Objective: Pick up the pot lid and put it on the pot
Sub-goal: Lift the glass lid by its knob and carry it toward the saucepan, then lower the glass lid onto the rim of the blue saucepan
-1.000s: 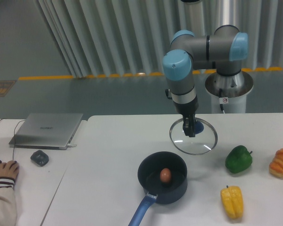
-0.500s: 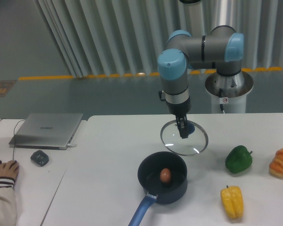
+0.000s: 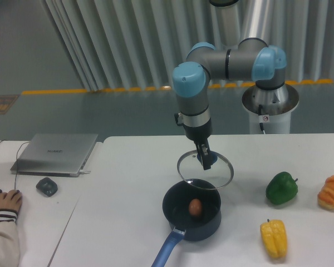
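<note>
My gripper (image 3: 205,159) points down over the table, shut on the blue knob of the glass pot lid (image 3: 229,177). The lid is see-through with a metal rim and hangs tilted in the air. Its lower edge overlaps the back rim of the black pot (image 3: 204,229) in the picture; whether they touch I cannot tell. The pot stands uncovered with a brown egg-like object (image 3: 195,207) inside and its blue handle (image 3: 168,248) toward the front.
To the right of the pot are a green pepper (image 3: 281,188), a yellow pepper (image 3: 274,239) and an orange twisted item (image 3: 332,192). At the left lie a closed laptop (image 3: 56,154), a mouse (image 3: 47,187) and a person's hand (image 3: 8,201).
The gripper has carried the lid left and slightly down, from behind and right of the pot to over its back edge. The pot and the other items have stayed put.
</note>
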Robot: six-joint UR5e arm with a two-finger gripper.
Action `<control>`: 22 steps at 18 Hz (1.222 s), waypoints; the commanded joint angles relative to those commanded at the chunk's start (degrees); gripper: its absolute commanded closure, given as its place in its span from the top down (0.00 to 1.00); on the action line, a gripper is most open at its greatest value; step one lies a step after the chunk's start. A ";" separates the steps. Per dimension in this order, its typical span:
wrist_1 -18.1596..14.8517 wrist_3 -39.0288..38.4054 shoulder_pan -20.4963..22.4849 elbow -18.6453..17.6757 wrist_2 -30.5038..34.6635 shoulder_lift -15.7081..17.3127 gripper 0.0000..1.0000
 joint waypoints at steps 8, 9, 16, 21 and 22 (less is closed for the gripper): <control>-0.18 -4.03 0.00 1.67 0.18 -0.70 0.37; -0.18 -5.35 -0.09 1.76 0.00 -0.79 0.37; 0.17 -15.71 -1.05 4.83 -0.97 -3.25 0.37; 2.01 -19.76 -1.41 5.28 -1.49 -3.43 0.37; 2.72 -22.12 -1.41 5.36 -2.19 -3.51 0.37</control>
